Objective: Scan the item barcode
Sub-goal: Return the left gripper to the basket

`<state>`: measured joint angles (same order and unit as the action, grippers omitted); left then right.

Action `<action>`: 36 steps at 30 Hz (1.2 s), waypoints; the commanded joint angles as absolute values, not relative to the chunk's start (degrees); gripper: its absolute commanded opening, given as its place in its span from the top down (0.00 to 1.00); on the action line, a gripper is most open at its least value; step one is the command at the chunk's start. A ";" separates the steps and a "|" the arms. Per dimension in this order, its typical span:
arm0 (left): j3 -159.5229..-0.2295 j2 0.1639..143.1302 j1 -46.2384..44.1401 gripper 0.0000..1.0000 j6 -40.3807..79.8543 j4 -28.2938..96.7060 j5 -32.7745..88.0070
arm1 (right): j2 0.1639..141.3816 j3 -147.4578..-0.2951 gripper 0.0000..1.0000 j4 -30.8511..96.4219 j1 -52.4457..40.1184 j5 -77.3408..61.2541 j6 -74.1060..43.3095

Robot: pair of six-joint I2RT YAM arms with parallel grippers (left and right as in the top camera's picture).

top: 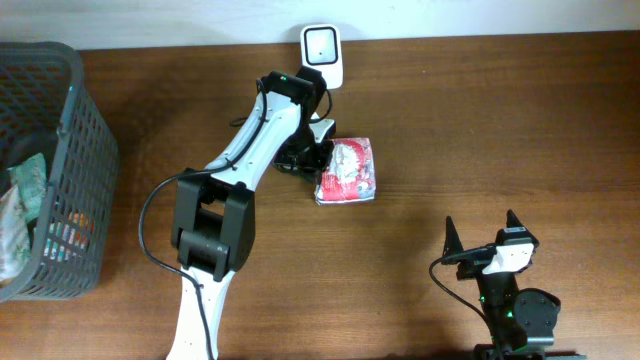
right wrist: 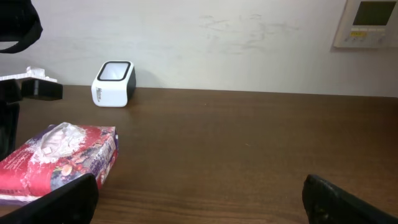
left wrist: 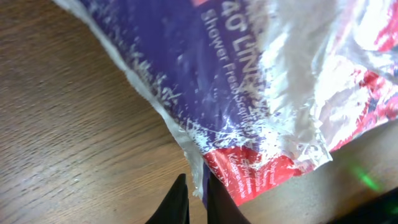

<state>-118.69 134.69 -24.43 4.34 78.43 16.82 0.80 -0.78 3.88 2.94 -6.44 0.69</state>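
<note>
LEFT ARM LETS GO: The left gripper [top: 305,153] is letting go of the near edge of a red-and-purple plastic packet [top: 350,172] on the wooden table [top: 450,110], its jaws set almost together with only the thin film of the wrapper between them. In the left wrist view the two dark fingers [left wrist: 179,204] stand close side by side at the bottom of the frame. The crinkled packet spreads out ahead of them and to one side, its printed face filling most of the picture. No barcode can be made out on the side showing.

From above the packet looks close to square, so its long axis cannot be told for sure. It lies flat, reaching away from the jaws on the side opposite the basket [top: 60,130]. The white scanner [top: 322,48] stands by the wall just beyond the jaws, near them but apart from the packet, its window facing out over the table. The right gripper [top: 481,218] hangs well apart from both, jaws spread wide and holding nothing.

The left arm is plainly the nearer one and is easing its grip. By the look of it, the coming move is to open the jaws further and leave the packet lying on the table; a hold on thin film alone may let the packet sag or slip
</note>
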 commanded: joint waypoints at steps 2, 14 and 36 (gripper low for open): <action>-119.28 135.09 -23.46 0.76 4.69 78.08 18.26 | 0.36 -0.32 0.02 4.05 2.63 -5.91 1.06; -176.00 134.87 -11.99 0.42 4.71 96.33 -1.50 | 0.36 -0.32 0.01 4.05 2.63 -5.91 1.06; -168.79 122.45 37.12 0.01 8.10 96.09 2.76 | 0.36 -0.32 0.01 4.05 2.63 -5.91 1.06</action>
